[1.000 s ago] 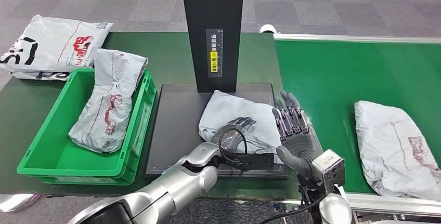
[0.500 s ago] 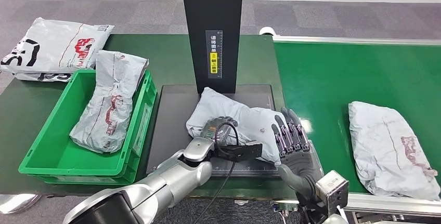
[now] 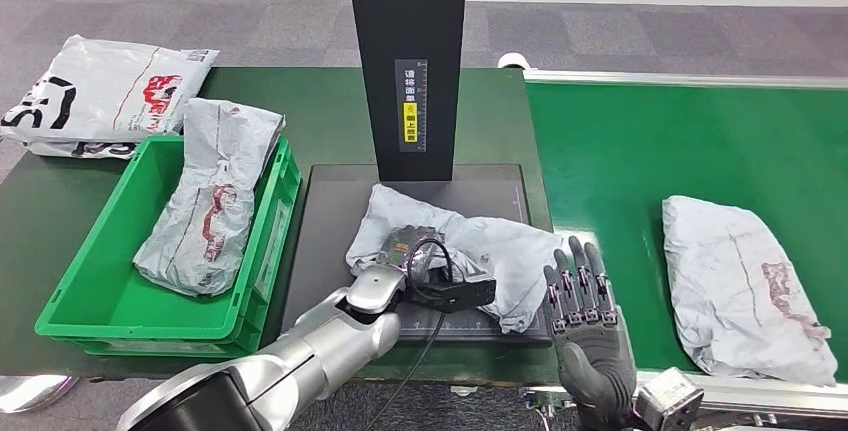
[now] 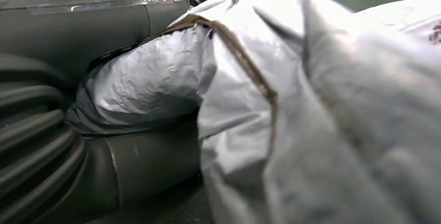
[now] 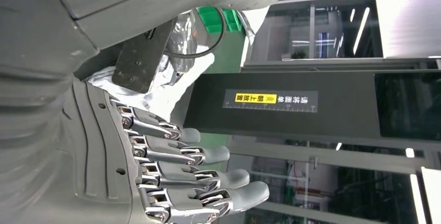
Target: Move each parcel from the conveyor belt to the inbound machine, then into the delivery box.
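Note:
A crumpled grey parcel [image 3: 490, 251] lies on the black plate of the inbound machine [image 3: 330, 221], in front of its tall black column [image 3: 405, 51]. My left hand [image 3: 402, 249] grips the parcel's left end; in the left wrist view the bag [image 4: 322, 104] bulges over the thumb [image 4: 145, 156]. My right hand [image 3: 590, 316] hovers at the plate's front right corner with fingers spread, apart from the parcel and holding nothing. In the right wrist view that hand [image 5: 156, 167] is flat. A second grey parcel [image 3: 745, 286] lies on the green conveyor belt [image 3: 650, 151].
A green delivery box [image 3: 90, 291] stands left of the machine with one grey parcel [image 3: 210, 191] leaning in it. A white printed bag [image 3: 100, 91] lies on the dark green table behind the box. The conveyor's metal rail [image 3: 760, 396] runs along the front right.
My left hand has closed on the parcel. My right hand has drawn back off the parcel toward the front edge. The parcel on the belt has shifted slightly left.

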